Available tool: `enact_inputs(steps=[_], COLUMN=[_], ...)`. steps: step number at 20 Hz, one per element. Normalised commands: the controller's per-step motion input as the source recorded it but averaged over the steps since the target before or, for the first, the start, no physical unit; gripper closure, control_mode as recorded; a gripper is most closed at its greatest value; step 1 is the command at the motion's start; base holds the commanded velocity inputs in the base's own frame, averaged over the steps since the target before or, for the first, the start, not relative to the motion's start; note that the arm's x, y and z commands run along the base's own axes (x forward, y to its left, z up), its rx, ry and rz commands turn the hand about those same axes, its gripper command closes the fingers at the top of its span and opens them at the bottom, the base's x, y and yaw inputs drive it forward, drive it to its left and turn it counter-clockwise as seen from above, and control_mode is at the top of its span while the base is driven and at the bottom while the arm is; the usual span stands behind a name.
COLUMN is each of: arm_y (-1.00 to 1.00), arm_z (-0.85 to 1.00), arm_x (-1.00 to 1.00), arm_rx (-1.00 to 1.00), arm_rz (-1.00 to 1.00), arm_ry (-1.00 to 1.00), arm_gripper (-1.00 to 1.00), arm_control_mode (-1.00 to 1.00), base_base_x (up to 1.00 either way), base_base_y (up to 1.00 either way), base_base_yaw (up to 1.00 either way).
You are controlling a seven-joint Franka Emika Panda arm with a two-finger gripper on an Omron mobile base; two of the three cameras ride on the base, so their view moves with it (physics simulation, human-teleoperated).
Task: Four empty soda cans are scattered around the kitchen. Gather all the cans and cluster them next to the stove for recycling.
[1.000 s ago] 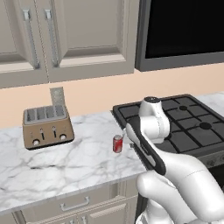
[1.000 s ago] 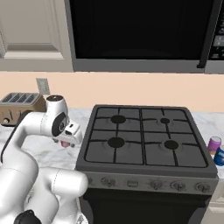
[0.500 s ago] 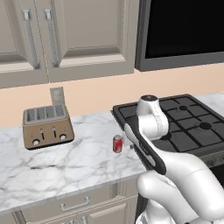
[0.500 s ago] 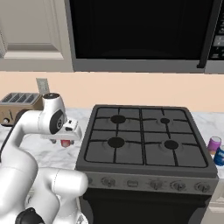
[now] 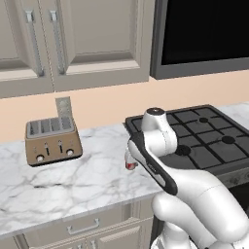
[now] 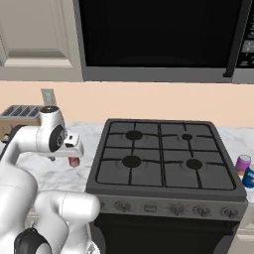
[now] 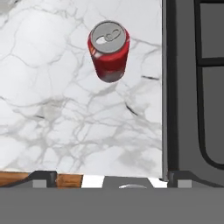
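Three soda cans are seen across the views. The red can stands upright on the marble surface in the hand view, at about 12 o'clock from the hand, well apart from its fingertips, with the black edge of the stove just beside it at 3 o'clock. The hand is spread wide with nothing between its jaws; the can is not touched.

In the left base view the red can is partly hidden behind the white arm, near the stove's front left corner, at 9 o'clock from it. A toaster is seen standing on the surface well apart at 9 o'clock from the can, against the wall below a wall socket.

In the right base view the red can is seen just under the hand, at 9 o'clock from the stove. At 3 o'clock from the stove, on the far stretch of surface, a purple-pink can and a blue can stand close together, the blue one cut off by the picture's edge. The toaster shows at the left edge. A black microwave hangs above the stove.
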Motion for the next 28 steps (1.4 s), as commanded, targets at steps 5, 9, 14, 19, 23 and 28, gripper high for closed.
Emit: enact_inputs(steps=[5, 9, 14, 19, 23, 28], arm_y=[0.04, 0.00, 0.01, 0.02, 0.03, 0.01], arm_z=[-0.04, -0.02, -0.08, -0.02, 0.00, -0.07], arm_x=[0.22, 0.14, 0.23, 0.19, 0.28, 0.30], arm_rx=[0.00, 0.00, 0.00, 0.03, 0.06, 0.03], arm_rz=[-0.13, -0.15, -0.12, -0.01, 0.02, 0.02], arm_ry=[-0.06, -0.03, -0.03, 0.00, 0.00, 0.00], arm_gripper=[-1.00, -1.00, -1.00, -1.00, -1.00, -1.00], arm_control_mode=[-1.00, -1.00, -1.00, -1.00, -1.00, -1.00], base_base_x=[0.00, 0.00, 0.00, 0.00, 0.00, 0.00], base_base_y=[0.00, 0.00, 0.00, 0.00, 0.00, 0.00], base_base_yaw=[0.00, 0.00, 0.00, 0.00, 0.00, 0.00])
